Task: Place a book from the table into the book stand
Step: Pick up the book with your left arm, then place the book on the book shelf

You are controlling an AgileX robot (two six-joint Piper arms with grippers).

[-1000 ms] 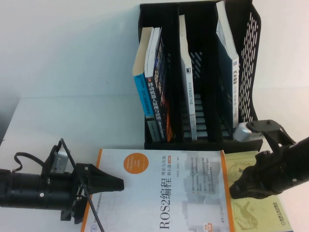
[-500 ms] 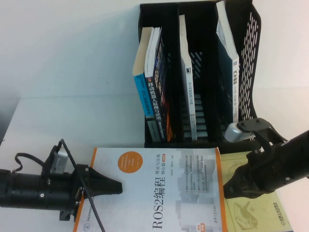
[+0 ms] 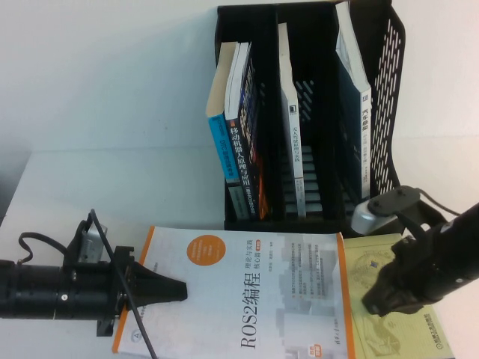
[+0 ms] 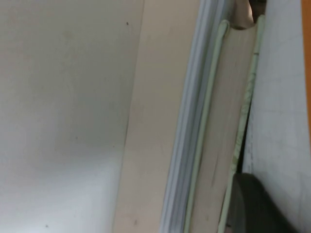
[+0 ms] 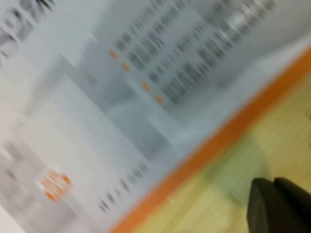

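A white book with an orange spine and "ROS2" on its cover (image 3: 254, 299) lies flat at the table's front, partly over a yellow-green book (image 3: 367, 258). My left gripper (image 3: 179, 290) is gripping the white book's left edge; in the left wrist view a finger shows against the white cover (image 4: 286, 97) beside page edges. My right gripper (image 3: 372, 303) is shut and empty over the yellow-green book, just right of the orange spine; it also shows in the right wrist view (image 5: 277, 208). The black book stand (image 3: 389, 90) stands behind.
The stand's three slots hold upright books: a leaning pair on the left (image 3: 243, 127), a thin one in the middle (image 3: 288, 112), one on the right (image 3: 355, 82). The white table (image 3: 112, 172) lies bare to the stand's left.
My right gripper moved left toward the white book, then back right and toward the front. The white book shifted slightly left and turned a little. My left gripper drew back slightly left.
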